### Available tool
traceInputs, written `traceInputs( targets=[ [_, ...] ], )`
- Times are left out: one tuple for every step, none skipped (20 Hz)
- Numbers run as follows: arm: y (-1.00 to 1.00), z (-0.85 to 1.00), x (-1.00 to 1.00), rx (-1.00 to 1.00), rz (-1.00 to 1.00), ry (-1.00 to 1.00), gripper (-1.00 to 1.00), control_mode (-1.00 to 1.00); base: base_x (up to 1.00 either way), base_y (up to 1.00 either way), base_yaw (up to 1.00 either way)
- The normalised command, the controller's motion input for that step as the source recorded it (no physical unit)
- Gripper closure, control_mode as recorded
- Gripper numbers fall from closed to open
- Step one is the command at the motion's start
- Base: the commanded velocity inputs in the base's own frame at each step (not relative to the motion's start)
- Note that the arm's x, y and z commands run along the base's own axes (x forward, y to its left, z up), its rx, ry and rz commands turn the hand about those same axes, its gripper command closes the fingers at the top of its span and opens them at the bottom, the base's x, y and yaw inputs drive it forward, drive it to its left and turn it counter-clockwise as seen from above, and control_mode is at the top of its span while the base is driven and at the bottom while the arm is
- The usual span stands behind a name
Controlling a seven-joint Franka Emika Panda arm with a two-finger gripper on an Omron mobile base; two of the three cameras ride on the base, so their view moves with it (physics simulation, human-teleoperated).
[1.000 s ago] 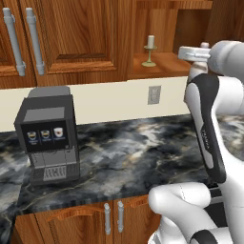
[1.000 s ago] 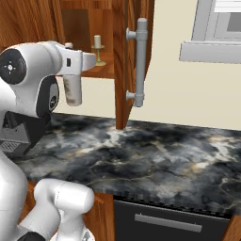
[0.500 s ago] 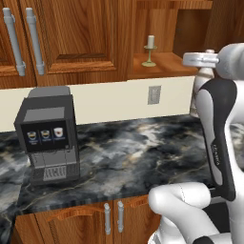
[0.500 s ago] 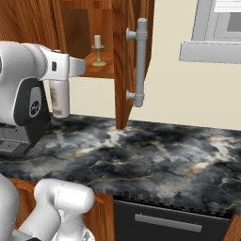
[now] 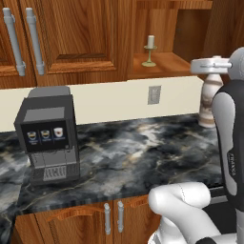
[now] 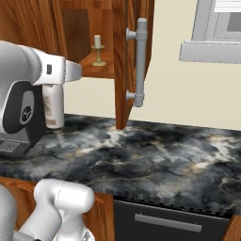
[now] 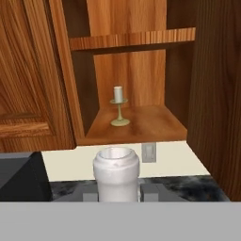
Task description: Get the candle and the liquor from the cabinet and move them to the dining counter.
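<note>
— Where's the candle (image 7: 118, 106)?
— Upright on the open cabinet's (image 7: 141, 123) bottom shelf.
— And the gripper (image 7: 117, 192)?
— Closed around the bottle (image 7: 116, 173), held above the worktop (image 5: 143, 152).

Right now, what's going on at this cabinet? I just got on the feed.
The tool is shut on the liquor, a pale bottle held out over the marbled worktop, clear of the open cabinet. The candle stands upright on the cabinet's lower shelf, untouched. A coffee machine sits on the worktop to the left. Neither item is on the dining counter yet.
</note>
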Motion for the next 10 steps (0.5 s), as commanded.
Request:
traceInputs(
  targets=[
    [0.00, -0.11, -0.21, -0.03, 0.02, 0.00, 1.00, -1.00, 0.00, 0.00, 0.00],
    [0.00, -0.11, -0.16, -0.03, 0.01, 0.00, 1.00, -1.00, 0.00, 0.00, 0.00],
    [0.01, -0.11, -0.09, -0.03, 0.00, 0.00, 1.00, -1.00, 0.00, 0.00, 0.00],
    [0.04, -0.09, -0.01, -0.03, 0.00, 0.00, 1.00, -1.00, 0.00, 0.00, 0.00],
    [0.03, -0.06, 0.00, -0.03, 0.00, 0.01, 1.00, -1.00, 0.00, 0.00, 0.00],
    [0.00, -0.04, 0.00, -0.01, 0.00, 0.00, 1.00, -1.00, 0.00, 0.00, 0.00],
    [0.00, 0.00, 0.00, 0.00, 0.00, 0.00, 1.00, -1.00, 0.00, 0.00, 0.00],
    [0.00, 0.00, 0.00, 0.00, 0.00, 0.00, 1.00, -1.00, 0.00, 0.00, 0.00],
    [0.00, 0.00, 0.00, 0.00, 0.00, 0.00, 1.00, -1.00, 0.00, 0.00, 0.00],
    [0.00, 0.00, 0.00, 0.00, 0.00, 0.00, 1.00, -1.00, 0.00, 0.00, 0.00]
  ],
)
